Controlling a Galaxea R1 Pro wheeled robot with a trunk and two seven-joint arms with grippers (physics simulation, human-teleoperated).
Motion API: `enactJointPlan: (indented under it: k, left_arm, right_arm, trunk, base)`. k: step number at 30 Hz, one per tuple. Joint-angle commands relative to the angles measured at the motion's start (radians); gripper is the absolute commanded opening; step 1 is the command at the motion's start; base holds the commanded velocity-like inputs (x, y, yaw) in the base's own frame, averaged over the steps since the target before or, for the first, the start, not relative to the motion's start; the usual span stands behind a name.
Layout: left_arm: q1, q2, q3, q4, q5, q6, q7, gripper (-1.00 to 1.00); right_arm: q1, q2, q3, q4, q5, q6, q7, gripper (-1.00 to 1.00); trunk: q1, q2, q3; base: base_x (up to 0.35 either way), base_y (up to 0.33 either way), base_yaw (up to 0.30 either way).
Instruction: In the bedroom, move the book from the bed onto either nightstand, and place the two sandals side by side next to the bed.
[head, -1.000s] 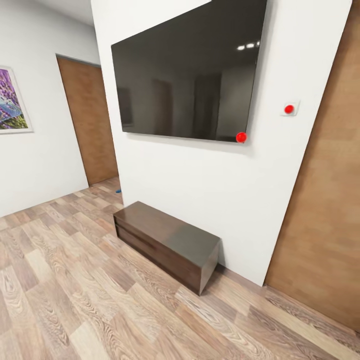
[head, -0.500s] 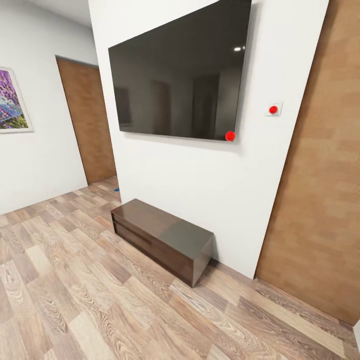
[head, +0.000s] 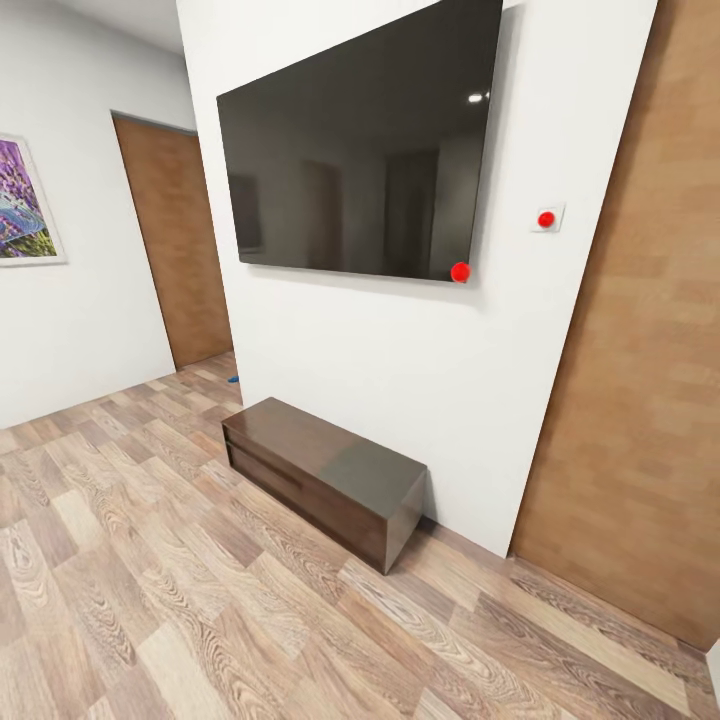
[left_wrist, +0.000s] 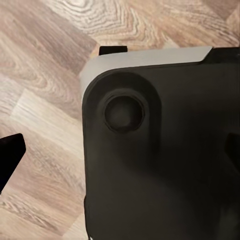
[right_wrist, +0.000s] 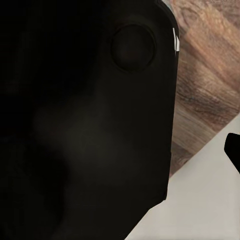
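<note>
Robot standing still; head view faces a wall-mounted television (head: 360, 150) above a long low TV bench (head: 325, 478) on plank floor (head: 150, 600). A blue speck (head: 235, 379), possibly a sandal, lies far left. Book and bed unsighted. Both tools' opening cannot be determined.

Wood, gloss and matt paint in a room.
We see a grained wood-plank floor (head: 150, 590), a glossy dark wooden bench (head: 325, 478), a glossy black screen (head: 365, 150) on a matt white wall (head: 400, 380), and matt wood-grain doors (head: 180, 240).
</note>
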Motion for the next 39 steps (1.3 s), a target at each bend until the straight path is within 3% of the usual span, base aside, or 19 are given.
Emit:
enactJointPlan:
  k: [1,13,18,22,25,27,29,31,34,36,39]
  left_arm:
    - [0.001,0.000,-0.001,-0.006,-0.001,-0.001,0.000,1.00]
    - [-0.002,0.000,0.000,-0.075,-0.001,0.008,0.001,1.00]
    - [-0.057,0.001,0.000,-0.084,0.002,0.034,0.004,1.00]
    - [-0.148,0.001,0.000,-0.085,0.004,0.155,0.005,1.00]
    - [-0.254,-0.004,0.001,-0.086,0.005,0.274,0.008,1.00]
    - [-0.292,-0.006,0.002,-0.087,0.005,0.305,0.009,1.00]
    - [-0.363,-0.012,0.003,-0.105,0.007,0.364,0.022,1.00]
    - [-0.391,-0.014,0.004,-0.127,0.009,0.400,0.031,1.00]
    - [-0.439,-0.018,0.005,-0.262,0.010,0.545,0.054,1.00]
    - [-0.449,-0.017,0.007,-0.363,0.012,0.627,0.059,1.00]
    - [-0.455,-0.017,0.007,-0.436,0.009,0.677,0.065,1.00]
  right_arm:
    - [0.000,0.000,0.000,0.000,-0.001,-0.001,0.001,1.00]
    - [0.000,0.000,0.000,0.000,0.001,0.000,-0.006,1.00]
    - [-0.001,0.000,0.004,-0.018,0.011,0.000,-0.037,1.00]
    - [-0.016,0.000,0.007,-0.144,0.017,0.064,-0.043,1.00]
    - [-0.076,-0.002,0.007,-0.260,0.018,0.235,-0.032,1.00]
    - [-0.103,-0.002,0.007,-0.280,0.019,0.276,-0.030,1.00]
    - [-0.166,-0.003,0.007,-0.301,0.021,0.324,-0.029,1.00]
    - [-0.202,-0.003,0.007,-0.306,0.022,0.339,-0.030,1.00]
    - [-0.295,-0.003,0.007,-0.314,0.022,0.378,-0.028,1.00]
    - [-0.323,-0.005,0.007,-0.323,0.022,0.388,-0.027,1.00]
    - [-0.338,-0.009,0.006,-0.343,0.017,0.391,-0.023,1.00]
  trunk:
    - [0.000,0.000,-0.001]
    - [0.000,0.000,-0.001]
    - [0.000,0.000,-0.001]
    - [0.000,0.000,-0.001]
    - [0.000,0.000,-0.001]
    - [0.000,0.000,-0.001]
    - [0.000,0.000,-0.001]
    - [0.000,0.000,-0.001]
    - [0.000,0.000,-0.001]
    - [0.000,0.000,-0.001]
    - [0.000,0.000,-0.001]
  base:
    - [0.000,0.000,0.000]
    - [0.000,0.000,0.000]
    - [0.000,0.000,0.000]
    - [0.000,0.000,0.000]
    - [0.000,0.000,0.000]
    - [0.000,0.000,0.000]
    - [0.000,0.000,0.000]
    - [0.000,0.000,0.000]
    - [0.000,0.000,0.000]
    - [0.000,0.000,0.000]
    - [0.000,0.000,0.000]
